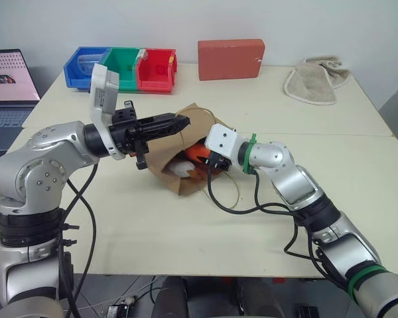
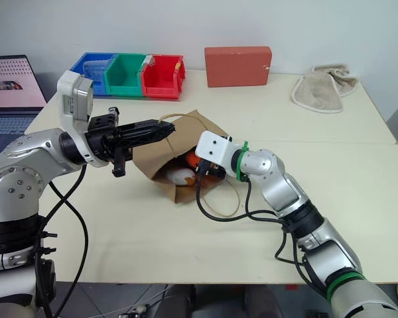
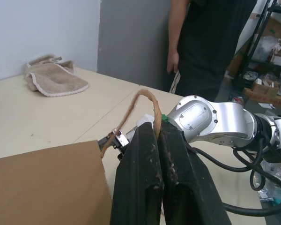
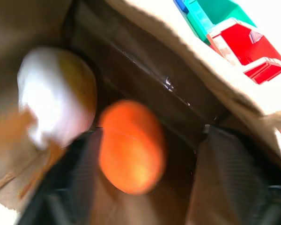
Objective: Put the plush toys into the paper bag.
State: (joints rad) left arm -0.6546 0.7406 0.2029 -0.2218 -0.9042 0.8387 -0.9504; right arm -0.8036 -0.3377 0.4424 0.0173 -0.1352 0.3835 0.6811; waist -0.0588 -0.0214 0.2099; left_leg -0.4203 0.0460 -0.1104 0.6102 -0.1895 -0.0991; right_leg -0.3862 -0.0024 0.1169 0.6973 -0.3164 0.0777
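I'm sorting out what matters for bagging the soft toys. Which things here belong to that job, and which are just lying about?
Belong to the job:
- paper bag, its handle pinched by the shut left gripper
- orange carrot toy, inside the bag
- white egg toy, inside the bag
- right gripper, open at the bag's mouth

Lying about:
- red box
- beige towel
- coloured bins
- laptop

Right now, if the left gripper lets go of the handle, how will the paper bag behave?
The paper bag looks thin and creased, so its mouth would probably sag. The left gripper holds it up by its cord handle. Both plush toys inside look light, so it may slide easily.
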